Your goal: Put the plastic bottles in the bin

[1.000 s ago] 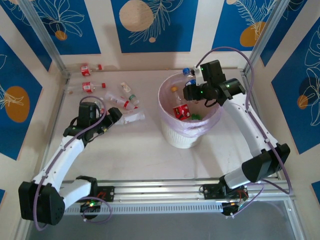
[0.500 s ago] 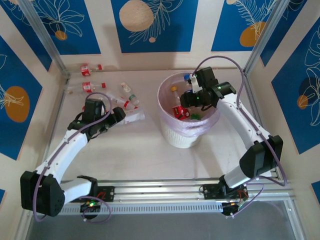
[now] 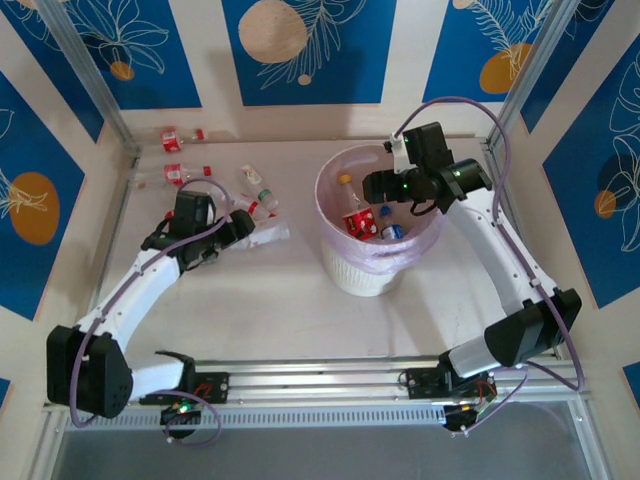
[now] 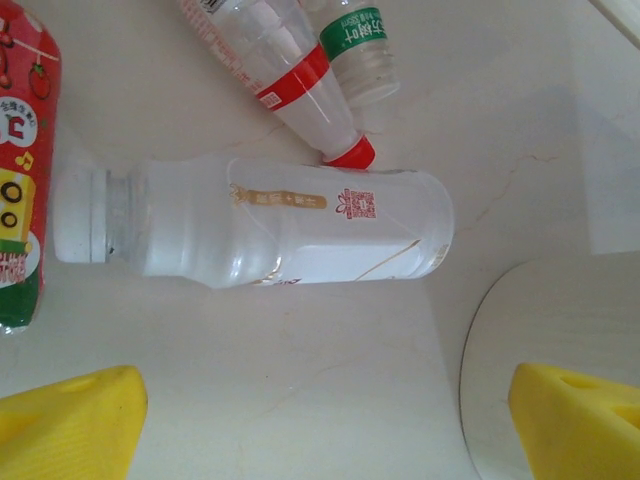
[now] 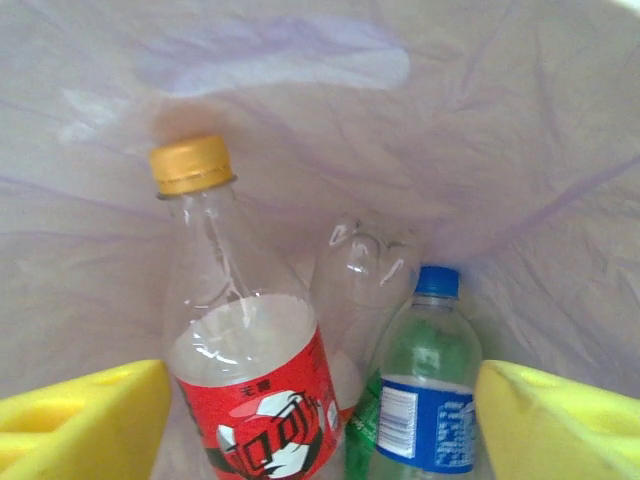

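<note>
The bin (image 3: 352, 272) is a white ribbed basket with a pink liner (image 5: 300, 90), right of centre. My right gripper (image 3: 372, 186) hangs open over it. Below its jaws (image 5: 320, 430) lie a yellow-capped red-label bottle (image 5: 245, 370), a blue-capped bottle (image 5: 430, 400) and a clear one (image 5: 365, 275). My left gripper (image 3: 250, 232) is open just short of a clear white-capped bottle (image 4: 270, 225), with nothing between its fingers (image 4: 70, 425). A red-capped bottle (image 4: 290, 75), a green-label bottle (image 4: 360, 40) and a red-label one (image 4: 20, 150) lie around it.
More bottles lie at the table's far left (image 3: 185, 173), and one (image 3: 180, 135) against the back wall. Aluminium posts (image 3: 100, 95) stand at the corners, and a metal rail (image 3: 320, 380) runs along the near edge. Bare table lies between the arms.
My right gripper opened and the blue-capped bottle it held dropped into the bin. My left gripper moved a little to the right, nearer the white-capped bottle.
</note>
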{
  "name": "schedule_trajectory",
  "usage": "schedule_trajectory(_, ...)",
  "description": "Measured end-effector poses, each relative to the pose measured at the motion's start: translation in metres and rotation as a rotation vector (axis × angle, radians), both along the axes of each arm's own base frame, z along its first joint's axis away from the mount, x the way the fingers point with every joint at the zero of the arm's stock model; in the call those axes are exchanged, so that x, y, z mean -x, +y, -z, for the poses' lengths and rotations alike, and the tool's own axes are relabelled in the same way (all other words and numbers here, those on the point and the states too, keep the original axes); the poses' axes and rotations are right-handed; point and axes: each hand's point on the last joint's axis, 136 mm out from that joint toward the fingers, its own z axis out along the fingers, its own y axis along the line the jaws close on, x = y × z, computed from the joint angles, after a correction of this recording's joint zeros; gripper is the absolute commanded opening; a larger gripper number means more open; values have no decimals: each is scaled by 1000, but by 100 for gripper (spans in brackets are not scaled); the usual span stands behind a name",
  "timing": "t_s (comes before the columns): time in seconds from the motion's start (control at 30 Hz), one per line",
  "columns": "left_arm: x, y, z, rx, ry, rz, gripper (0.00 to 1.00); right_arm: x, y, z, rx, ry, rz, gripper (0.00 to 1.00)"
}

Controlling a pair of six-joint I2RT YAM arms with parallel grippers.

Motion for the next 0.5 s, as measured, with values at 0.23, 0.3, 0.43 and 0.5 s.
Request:
schedule_trajectory(0.23,-2,-8,9,-34,21,48,93,-8,5,19,13,45,-1,63)
schedule_trajectory(0.3,-7,-11,9,-54,18,71,93,-7,8,26,14,61,-9,63)
schedule_trajectory(0.43,-24,-18,8,-126,2,156,93,-3,12,25,-11,67,-26,67)
schedule_trajectory(0.5,-36,-22,7,-181,-17,225,94,2,14,17,-33,55,-33,70)
